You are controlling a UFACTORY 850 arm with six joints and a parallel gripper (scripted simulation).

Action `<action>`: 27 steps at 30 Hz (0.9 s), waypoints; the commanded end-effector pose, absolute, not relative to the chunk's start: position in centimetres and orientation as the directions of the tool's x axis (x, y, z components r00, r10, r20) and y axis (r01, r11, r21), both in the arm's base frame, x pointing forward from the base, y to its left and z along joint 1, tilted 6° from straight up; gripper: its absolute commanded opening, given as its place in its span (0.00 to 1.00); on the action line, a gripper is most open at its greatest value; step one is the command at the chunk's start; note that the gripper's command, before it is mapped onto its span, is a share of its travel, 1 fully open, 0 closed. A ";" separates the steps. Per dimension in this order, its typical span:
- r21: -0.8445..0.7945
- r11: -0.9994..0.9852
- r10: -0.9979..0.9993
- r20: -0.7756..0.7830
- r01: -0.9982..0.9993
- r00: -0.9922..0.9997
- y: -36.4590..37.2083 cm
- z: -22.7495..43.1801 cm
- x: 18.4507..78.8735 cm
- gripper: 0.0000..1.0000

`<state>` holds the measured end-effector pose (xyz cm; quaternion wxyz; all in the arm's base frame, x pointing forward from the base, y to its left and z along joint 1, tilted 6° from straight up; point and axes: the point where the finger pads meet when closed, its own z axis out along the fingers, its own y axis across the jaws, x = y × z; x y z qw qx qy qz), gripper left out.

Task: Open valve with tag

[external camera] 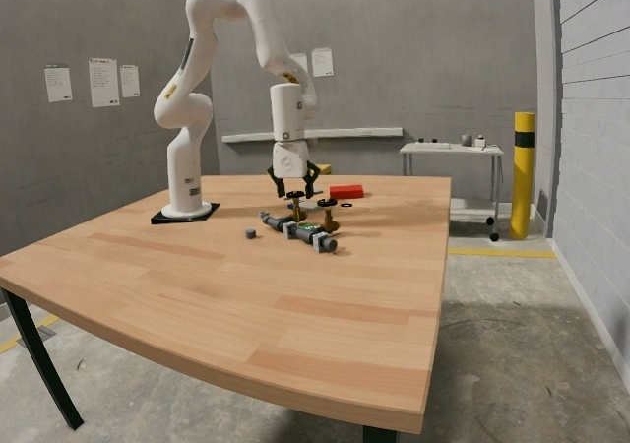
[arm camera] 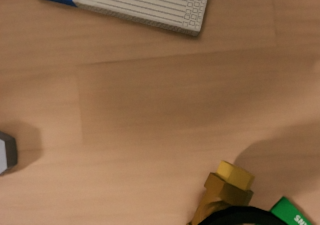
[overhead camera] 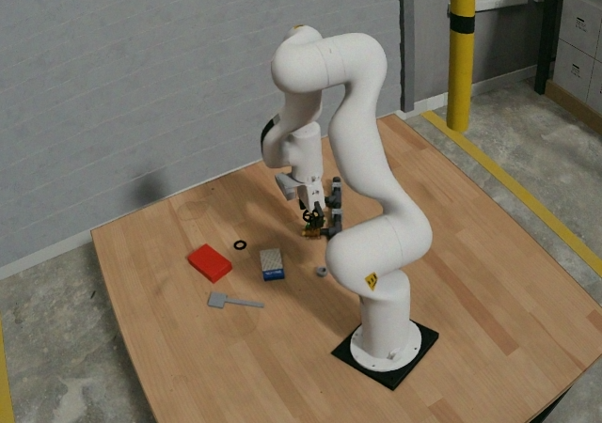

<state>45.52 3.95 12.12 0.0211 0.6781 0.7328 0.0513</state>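
Observation:
A grey pipe lies on the table with two brass valves, each topped by a black handwheel. My gripper points straight down over the handwheel nearer the arm's base. Its fingers are open and stand on either side of that wheel with nothing held. The second handwheel stands free to the right. A green tag lies between the valves by the pipe. In the wrist view I see a brass valve body, a black wheel rim and a corner of the green tag; its number is out of view.
A blue and white box, a red block, a black ring, a grey paddle-shaped tool and a small grey nut lie left of the valves. The arm's base stands at the front right.

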 end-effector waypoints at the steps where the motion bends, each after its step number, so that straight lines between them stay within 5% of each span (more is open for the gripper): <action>1: 0.106 0.075 0.996 0.040 0.992 -0.079 3.9 12.2 45.6 1.00; 27: 0.103 0.014 0.999 0.046 0.995 -0.019 3.9 12.2 45.6 1.00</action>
